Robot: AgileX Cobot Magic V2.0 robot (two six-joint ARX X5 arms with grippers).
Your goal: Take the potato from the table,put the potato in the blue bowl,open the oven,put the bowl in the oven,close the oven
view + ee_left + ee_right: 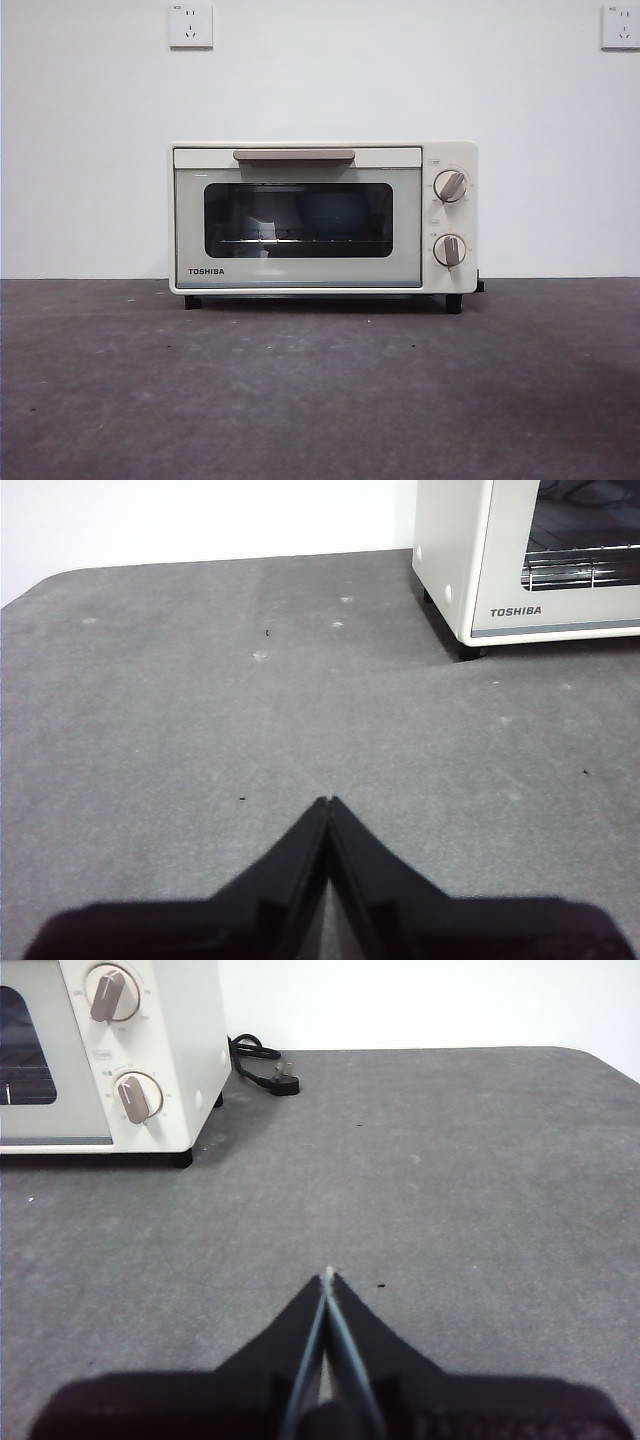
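The oven is seen standing at the far middle of the worktop, against a white wall, on black feet. Its dark glass door is shut, the beige bar handle lying along the top edge. Two round knobs are set one above the other on the right side of the front. Through the glass a wire rack is made out, and behind it a blue shape, taken to be the blue bowl; the potato cannot be told through the glass.

The left end effector is held low over bare worktop, well apart from the oven's left front corner, its two black jaws pressed together at the tips with nothing between them.

The right end effector is held likewise over bare worktop, on the oven's knob side, jaws closed to a point and empty. A black power cord and plug are seen lying on the worktop just beside the oven's right wall. Two wall sockets are noted high on the wall.
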